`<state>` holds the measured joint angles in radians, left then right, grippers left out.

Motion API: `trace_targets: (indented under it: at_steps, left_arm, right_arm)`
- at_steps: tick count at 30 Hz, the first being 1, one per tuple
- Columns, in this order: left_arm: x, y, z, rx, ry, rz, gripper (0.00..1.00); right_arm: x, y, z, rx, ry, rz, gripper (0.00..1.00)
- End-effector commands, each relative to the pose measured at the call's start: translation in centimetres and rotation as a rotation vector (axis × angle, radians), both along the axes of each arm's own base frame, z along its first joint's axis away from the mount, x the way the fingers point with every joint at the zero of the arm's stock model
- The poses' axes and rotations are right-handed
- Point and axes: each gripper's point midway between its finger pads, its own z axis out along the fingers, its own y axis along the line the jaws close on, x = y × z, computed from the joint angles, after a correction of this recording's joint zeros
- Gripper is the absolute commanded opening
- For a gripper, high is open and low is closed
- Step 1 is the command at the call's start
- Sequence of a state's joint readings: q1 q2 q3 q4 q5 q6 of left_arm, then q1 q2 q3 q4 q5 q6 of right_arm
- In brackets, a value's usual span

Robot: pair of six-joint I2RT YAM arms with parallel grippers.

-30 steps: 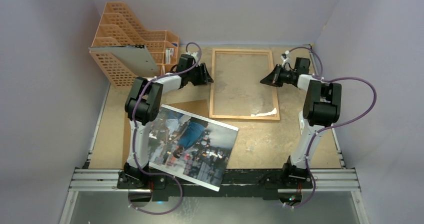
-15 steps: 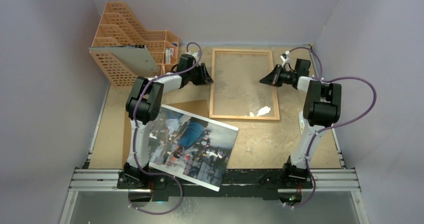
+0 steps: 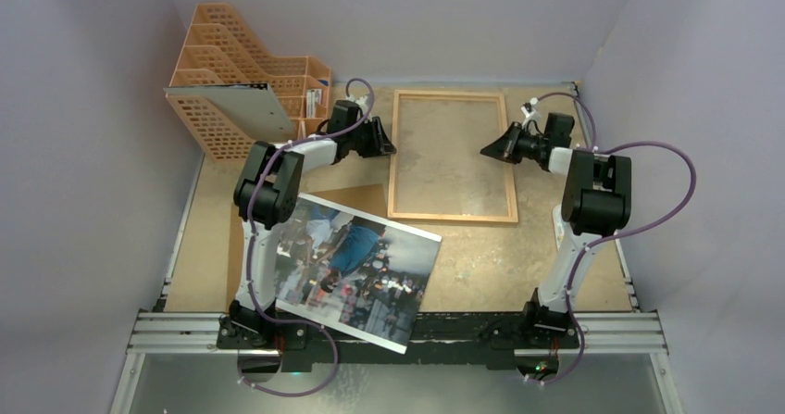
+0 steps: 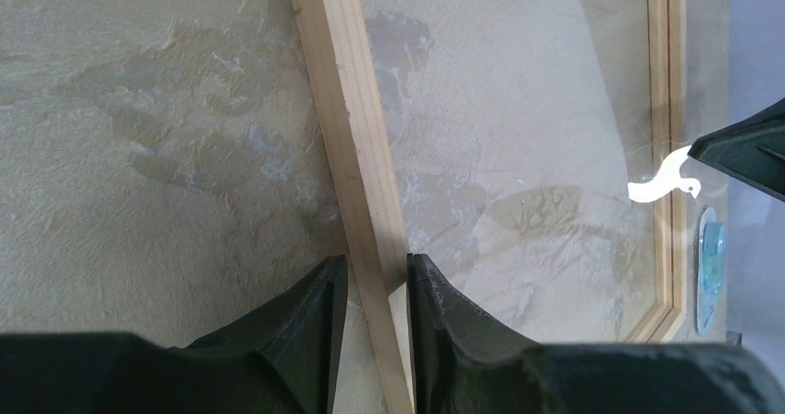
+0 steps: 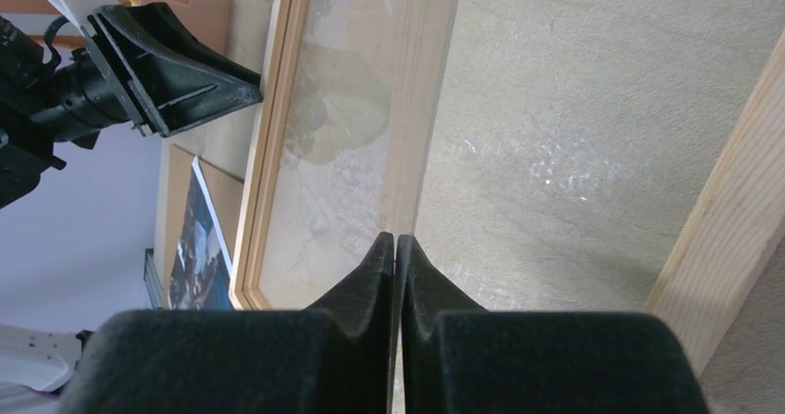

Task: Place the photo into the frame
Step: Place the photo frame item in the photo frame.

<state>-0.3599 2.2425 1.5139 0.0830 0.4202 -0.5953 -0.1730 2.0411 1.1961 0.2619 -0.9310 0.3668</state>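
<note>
- The frame (image 3: 452, 217) lies flat at the far middle of the table (image 3: 481, 257). It is a long rectangle of thin pale wood with straight grain along the rails.
- The table top is tan and mottled, with a rough, pressed-board look.
- The left gripper (image 4: 376, 261) stands narrow at the frame's left rail. Its black tapered fingers (image 4: 315, 331) sit one on each side of the wooden strip.
- The right gripper (image 5: 396, 238) is over the frame's right side, just inside the right rail, with its two fingers pressed together.
- In the right wrist view a thin straight edge of the clear pane (image 5: 342, 108) runs right into those fingertips. The pane seems nipped between them and tipped up on that side, though the glare makes this hard to be sure of.
- The photo (image 3: 356, 268) is a glossy rectangle with a thin white border. It lies skewed on the near left of the table, partly under the left arm, with its near corner over the black base rail. It is near the frame but apart from it.
- A flat brown panel (image 3: 356, 196) shows from under the photo's far edge.
- An orange lattice file rack (image 3: 222, 127) stands at the far left.
</note>
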Motion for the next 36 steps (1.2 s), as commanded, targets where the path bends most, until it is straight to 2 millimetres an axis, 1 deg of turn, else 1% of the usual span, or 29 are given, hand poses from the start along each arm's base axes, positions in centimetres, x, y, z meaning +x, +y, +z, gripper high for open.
trace_targets:
  at_steps: [1, 3, 5, 10, 12, 15, 16, 18, 20, 21, 30, 36]
  left_arm:
    - [-0.1, -0.8, -0.6, -0.003, 0.009, -0.011, 0.33]
    - [-0.1, -0.9, -0.6, 0.014, -0.003, -0.006, 0.34]
    - [0.1, -0.9, -0.5, 0.048, -0.032, 0.01, 0.34]
    - [0.2, -1.2, -0.5, 0.152, -0.096, 0.034, 0.33]
    - [0.3, -1.1, -0.8, 0.201, -0.103, 0.049, 0.29]
    - [0.4, -1.1, -1.1, 0.274, -0.115, 0.082, 0.19]
    - [0.1, -0.8, -1.6, 0.308, -0.102, 0.092, 0.17]
    - [-0.1, -0.7, -1.9, 0.353, -0.098, 0.099, 0.14]
    - [-0.1, -1.0, -2.0, 0.371, -0.099, 0.094, 0.14]
    - [-0.2, -0.8, -2.4, 0.393, -0.092, 0.099, 0.14]
    - [-0.6, 0.1, -4.0, 0.516, -0.064, 0.101, 0.15]
    - [-1.2, 0.5, -5.5, 0.589, -0.02, 0.082, 0.18]
  right_arm:
    - [-0.4, 1.1, 1.5, 0.013, -0.013, 0.028, 0.1]
    - [-0.4, 1.1, 1.5, 0.008, -0.011, 0.028, 0.16]
    - [-0.3, 1.0, 1.5, 0.002, -0.009, 0.019, 0.2]
    - [-0.2, 0.9, 1.1, -0.004, 0.007, 0.01, 0.21]
    - [-0.1, 0.8, 1.0, -0.008, 0.012, 0.005, 0.21]
    - [-0.1, 0.8, 0.9, -0.009, 0.017, 0.001, 0.19]
    - [-0.1, 0.8, 0.8, -0.008, 0.019, 0.002, 0.19]
    - [-0.1, 0.8, 0.5, -0.006, 0.026, 0.002, 0.19]
    - [-0.1, 0.8, 0.4, -0.005, 0.031, 0.003, 0.19]
    - [-0.1, 0.8, 0.3, -0.006, 0.032, 0.001, 0.19]
    - [-0.1, 0.8, 0.4, -0.004, 0.035, -0.002, 0.19]
    - [-0.1, 0.8, 0.6, -0.006, 0.034, -0.003, 0.19]
